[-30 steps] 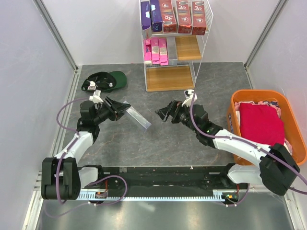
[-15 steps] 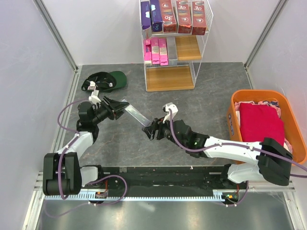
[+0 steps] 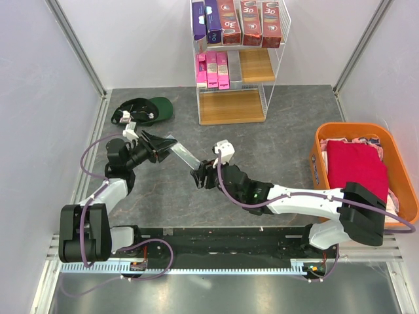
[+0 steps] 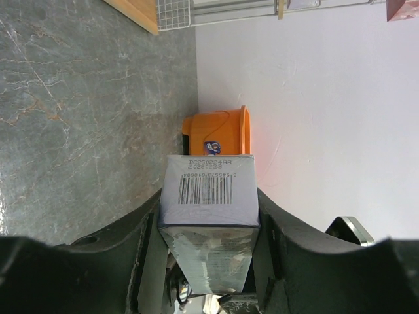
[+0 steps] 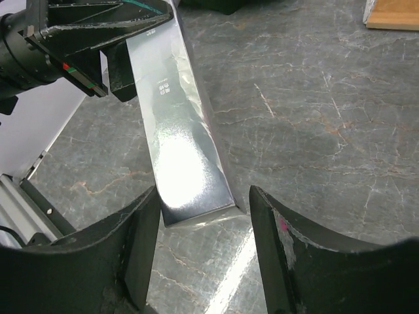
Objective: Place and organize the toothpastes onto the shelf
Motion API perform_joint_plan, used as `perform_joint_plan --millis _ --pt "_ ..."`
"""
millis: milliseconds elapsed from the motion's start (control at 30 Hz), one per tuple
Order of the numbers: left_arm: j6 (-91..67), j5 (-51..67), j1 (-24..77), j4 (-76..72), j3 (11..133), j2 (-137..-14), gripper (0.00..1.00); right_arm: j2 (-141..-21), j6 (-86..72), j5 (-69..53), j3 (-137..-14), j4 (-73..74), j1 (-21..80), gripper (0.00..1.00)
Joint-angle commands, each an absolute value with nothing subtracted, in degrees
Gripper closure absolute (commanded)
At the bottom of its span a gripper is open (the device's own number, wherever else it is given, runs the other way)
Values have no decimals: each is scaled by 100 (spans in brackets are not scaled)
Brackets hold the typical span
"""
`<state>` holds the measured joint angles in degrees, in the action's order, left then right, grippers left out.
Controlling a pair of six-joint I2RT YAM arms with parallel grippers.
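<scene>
Five toothpastes (image 3: 251, 23) are stood on the top board of the shelf (image 3: 270, 78), three pink ones (image 3: 212, 70) below. Before the shelf, one silver carton (image 3: 185, 157) is clamped by the left gripper (image 3: 163, 145) and flanked by the right gripper (image 3: 200, 176), whose grip cannot be told. Right of the shelf, red cloth (image 3: 357, 170) is held in the orange basket (image 3: 321, 140).

Carton (image 3: 184, 156) between left gripper (image 3: 163, 145) and right gripper (image 3: 199, 176), probably airborne, shelf (image 3: 231, 107) behind

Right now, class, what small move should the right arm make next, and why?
Probably close the right fingers on the carton. Its free end sits between them with a gap showing on one side, while the left fingers clamp the other end, so a firm grip seems needed before the left lets go.
</scene>
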<state>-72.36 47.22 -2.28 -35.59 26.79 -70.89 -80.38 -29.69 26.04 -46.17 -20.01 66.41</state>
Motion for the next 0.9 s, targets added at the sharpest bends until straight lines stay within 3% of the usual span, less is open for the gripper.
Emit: perform_joint_plan --millis 0,133,333,533,700,767,833,867 --pt "-7558 5010 -255 -4113 2681 -7128 98 -8226 -2795 2892 -4939 -2135 6732 37" --pt "-7611 5062 -272 -4219 2663 -7172 98 -8262 -2777 2865 -4931 -2223 6750 40" --pt "-7725 5159 -272 -4437 2646 -7268 98 -8279 -2637 2865 -4931 -2303 6785 63" --pt "-7831 5299 -264 -4728 2654 -7435 93 -8271 -2540 2830 -4922 -2391 6785 73" --pt "-7805 5457 -264 -4992 2698 -7532 63 -8279 -2557 2777 -4983 -2347 6794 75" --pt "-7778 5484 -272 -5018 2707 -7541 40 -8288 -2601 2742 -5027 -2312 6776 75" --pt "-7778 5484 -264 -5010 2707 -7541 23 -8288 -2637 2733 -5071 -2250 6776 75" --pt "-7761 5484 -264 -5001 2716 -7532 21 -8279 -2706 2733 -5080 -2241 6768 75"
